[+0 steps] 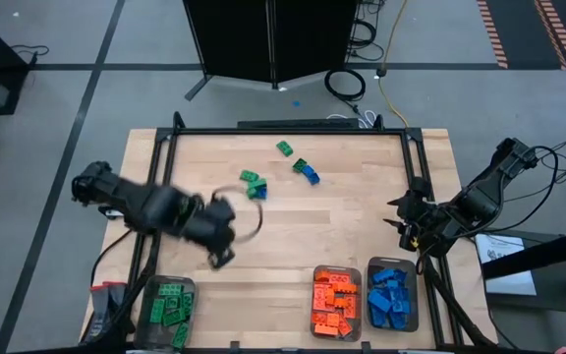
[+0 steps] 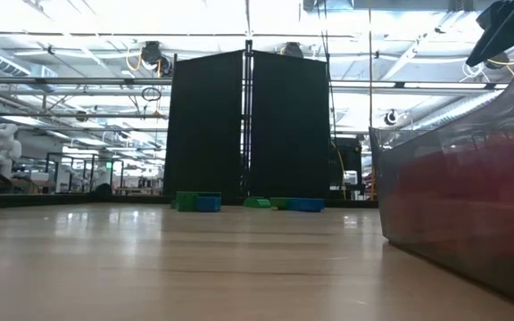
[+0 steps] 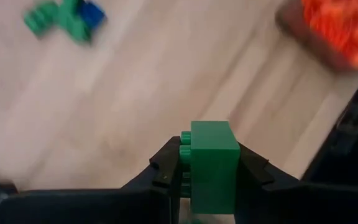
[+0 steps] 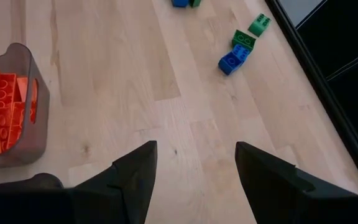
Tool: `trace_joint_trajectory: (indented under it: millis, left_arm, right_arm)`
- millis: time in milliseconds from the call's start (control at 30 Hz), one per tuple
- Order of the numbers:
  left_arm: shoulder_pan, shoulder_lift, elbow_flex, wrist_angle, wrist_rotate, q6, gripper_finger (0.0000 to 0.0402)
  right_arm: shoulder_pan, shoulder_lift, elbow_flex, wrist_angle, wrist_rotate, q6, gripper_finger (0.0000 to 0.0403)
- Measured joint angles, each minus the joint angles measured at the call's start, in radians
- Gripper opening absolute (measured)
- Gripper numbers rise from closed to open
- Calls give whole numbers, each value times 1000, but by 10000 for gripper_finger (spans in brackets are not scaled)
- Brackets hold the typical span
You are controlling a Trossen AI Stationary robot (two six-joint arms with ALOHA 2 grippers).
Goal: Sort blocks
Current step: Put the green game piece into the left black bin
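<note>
The left gripper (image 3: 209, 177) is closed on a green block (image 3: 213, 163), which sits squarely between its two fingers with the studs turned sideways. In the high view this gripper (image 1: 222, 258) hangs over the table's (image 1: 362, 236) left half, between the middle and the near edge, and shows blurred.

The right gripper (image 4: 196, 180) waits at the table's right edge, its jaws standing apart with nothing between them; bare wood shows in the gap. In the high view it (image 1: 404, 224) sits just at the right rail.

Loose blocks lie in the far middle of the table: a green and blue cluster (image 1: 254, 184), a single green one (image 1: 284, 148) nearer the far edge, and a green-and-blue pair (image 1: 307, 170) beside it. The right wrist view shows that pair (image 4: 236, 51) close up, with one green block (image 4: 259, 24) just beyond.

Three clear trays stand along the near edge: one at the left corner with green blocks (image 1: 169, 302), one right of centre with orange blocks (image 1: 334, 301), and one touching or just beside it with blue blocks (image 1: 392, 297).
</note>
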Motion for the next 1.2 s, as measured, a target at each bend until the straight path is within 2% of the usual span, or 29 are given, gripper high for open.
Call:
trace_joint_trajectory:
  millis: [100, 233, 433, 900, 1200]
  left_arm:
    - [-109, 8, -78, 7, 35, -121, 84]
    - [-227, 7, -204, 63, 140, -268, 84]
    - [-395, 7, -337, 192, 280, -406, 84]
    - [-694, 7, -466, 452, 318, -664, 84]
    - [-761, 7, -536, 488, 340, -672, 84]
  right_arm:
    - [0, 0, 0, -1, 0, 0, 212]
    - [0, 0, 0, -15, 0, -13, 212]
    - [0, 0, 0, -18, 6, -31, 212]
    - [0, 0, 0, -18, 0, -45, 212]
    - [0, 0, 0, -18, 1, -53, 212]
